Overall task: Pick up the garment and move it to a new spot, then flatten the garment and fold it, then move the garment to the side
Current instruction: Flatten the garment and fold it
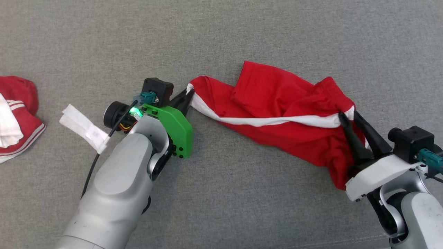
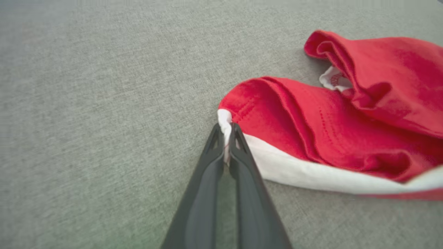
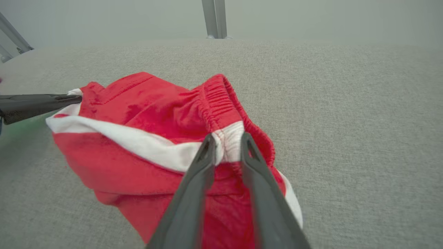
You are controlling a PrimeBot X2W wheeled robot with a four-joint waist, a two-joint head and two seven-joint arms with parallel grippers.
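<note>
The garment [image 1: 277, 103], red with a white stripe and an elastic waistband, lies crumpled on the grey fabric surface [image 1: 242, 207], stretched between both arms. My left gripper [image 1: 188, 93] is shut on its left corner. The left wrist view shows that gripper [image 2: 226, 126] pinching the white stripe's end of the garment [image 2: 328, 131]. My right gripper [image 1: 347, 114] is at the garment's right end. In the right wrist view its fingertips [image 3: 227, 138] hold the white part of the waistband of the garment [image 3: 148, 114] between them. The left gripper [image 3: 81, 98] also shows there at the far corner.
A second red-and-white garment [image 1: 17, 114] lies at the left edge. A white tag [image 1: 83, 126] hangs from the left arm's cable. Metal legs [image 3: 214, 19] stand beyond the surface's far edge. Bare grey surface stretches above and below the garment.
</note>
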